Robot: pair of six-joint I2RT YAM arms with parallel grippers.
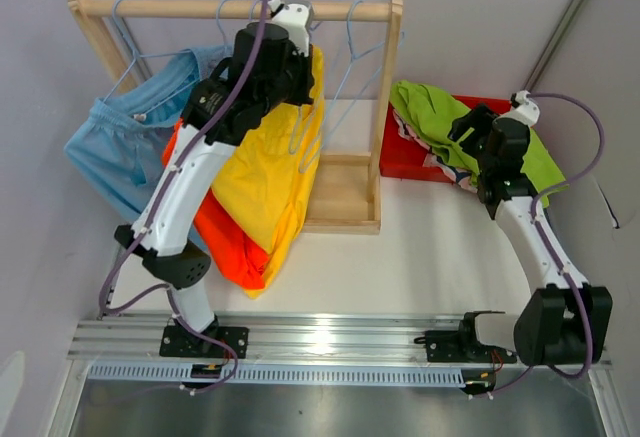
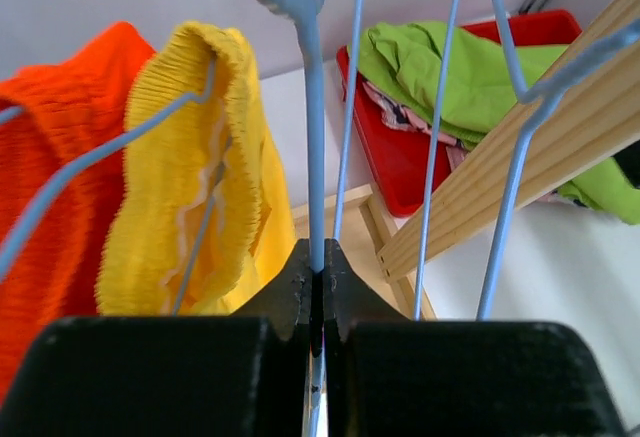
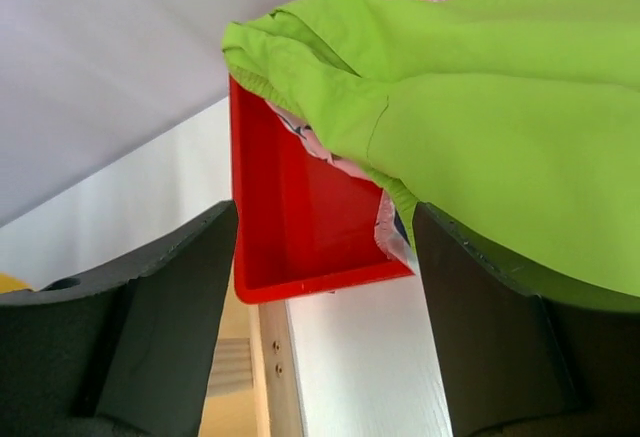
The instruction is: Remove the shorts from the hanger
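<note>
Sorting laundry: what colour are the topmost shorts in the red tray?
The shorts are lime green; clearest in right wrist view.

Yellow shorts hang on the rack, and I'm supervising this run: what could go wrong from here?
1. The left gripper is shut on one thin hanger wire, with other hangers close beside it; a pull might tangle them or tip the rack.
2. The green shorts spill over the bin edge under the open right gripper; they could snag or slide out.
</note>
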